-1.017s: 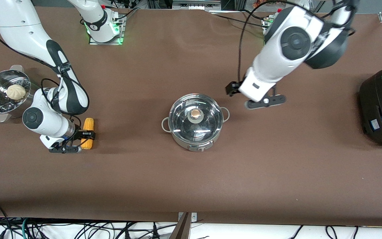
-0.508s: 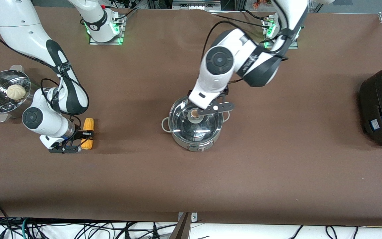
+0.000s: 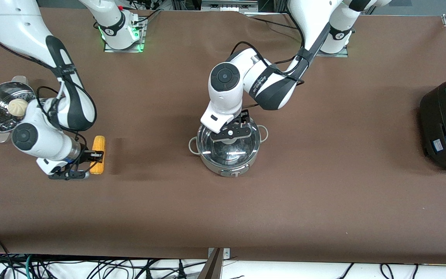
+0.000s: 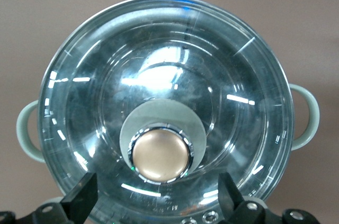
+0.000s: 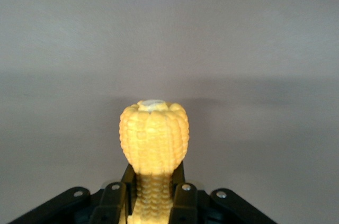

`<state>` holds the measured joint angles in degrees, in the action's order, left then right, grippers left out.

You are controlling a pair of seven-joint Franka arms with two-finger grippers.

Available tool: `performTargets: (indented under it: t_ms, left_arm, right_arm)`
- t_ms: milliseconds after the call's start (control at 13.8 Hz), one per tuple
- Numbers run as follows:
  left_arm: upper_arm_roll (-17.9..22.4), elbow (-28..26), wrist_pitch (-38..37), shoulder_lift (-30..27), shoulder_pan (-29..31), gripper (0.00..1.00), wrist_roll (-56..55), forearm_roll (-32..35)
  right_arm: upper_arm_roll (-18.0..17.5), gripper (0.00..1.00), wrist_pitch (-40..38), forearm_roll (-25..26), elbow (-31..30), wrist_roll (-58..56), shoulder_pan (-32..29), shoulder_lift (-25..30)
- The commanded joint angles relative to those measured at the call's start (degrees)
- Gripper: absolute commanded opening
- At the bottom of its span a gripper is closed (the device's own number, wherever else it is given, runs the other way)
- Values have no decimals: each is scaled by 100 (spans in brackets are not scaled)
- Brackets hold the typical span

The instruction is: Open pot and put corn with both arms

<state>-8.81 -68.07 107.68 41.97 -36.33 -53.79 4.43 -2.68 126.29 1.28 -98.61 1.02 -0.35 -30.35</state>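
Pot (image 3: 229, 149): mid-table (image 3: 323, 193), glass lid (image 4: 169, 102) on, copper knob (image 4: 160, 153) at centre.
Left hand (image 3: 234, 130): over the lid, fingers (image 4: 79, 200) spread wide either side of the knob.
Corn (image 3: 98, 154): toward the right arm's end of the table, clamped in the right hand (image 3: 93, 157).

even overhead light, white glare streaks on the pot lid (image 4: 169, 102), soft shadows
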Motion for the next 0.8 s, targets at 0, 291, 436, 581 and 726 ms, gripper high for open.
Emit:
performTargets:
  t_ms: [0, 291, 436, 581, 726]
  left_arm:
    - [81, 251, 16, 127, -76, 100, -43, 189]
    - [125, 224, 25, 136, -76, 79, -17, 434]
    - [125, 224, 217, 197, -84, 78, -34, 506]
    - [134, 233, 235, 197, -93, 75, -26, 506]
    - [134, 251, 235, 197, -93, 75, -35, 506]
  right_arm:
    - [-66, 0, -866, -58, 340, -110, -36, 397]
    - [-74, 0, -2648, -426, 1586, -93, -27, 574]
    - [-83, 0, -3257, -436, 2063, -58, 61, 574]
    - [-92, 0, -3557, -436, 2301, -58, 87, 670]
    - [-101, 0, -3716, -444, 2381, -23, 166, 741]
